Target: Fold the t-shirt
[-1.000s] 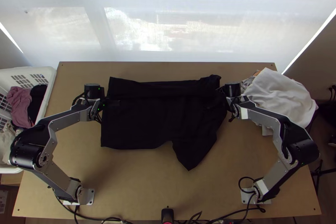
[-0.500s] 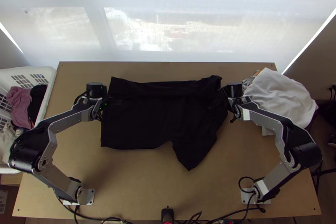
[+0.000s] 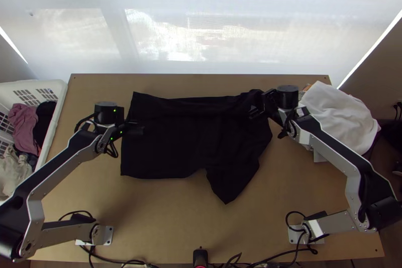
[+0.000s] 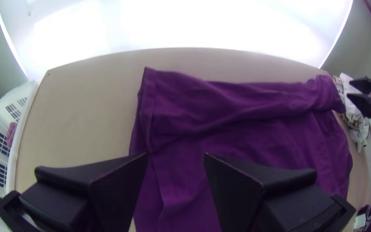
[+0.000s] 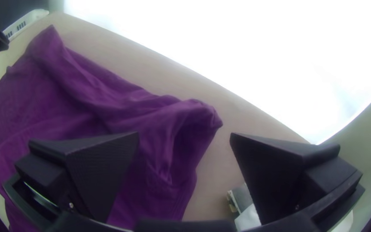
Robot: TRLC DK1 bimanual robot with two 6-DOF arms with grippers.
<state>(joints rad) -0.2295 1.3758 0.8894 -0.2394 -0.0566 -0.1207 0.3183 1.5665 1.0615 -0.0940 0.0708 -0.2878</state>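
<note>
In the top view my left gripper (image 3: 135, 128) is over the left edge of the black t-shirt (image 3: 176, 142), and my right gripper (image 3: 255, 112) is at its upper right corner. The shirt lies with a strip folded over along the far edge and one part sticking out toward the near side. In the left wrist view the left gripper (image 4: 176, 157) stands open above the shirt (image 4: 254, 133), which looks purple there. In the right wrist view the right gripper (image 5: 184, 135) is open too, beside the bunched corner of the shirt (image 5: 194, 114).
A white basket (image 3: 55, 117) with clothes stands at the table's left edge. White cloth (image 3: 336, 114) is heaped at the right edge. Bare wooden table (image 3: 166, 217) lies on the near side of the shirt, with cables along its near edge.
Both arms' elbows have swung outward and toward the near side. The left gripper has shifted slightly left, the right one's wrist slightly right and up the picture. The shirt lies as before.
</note>
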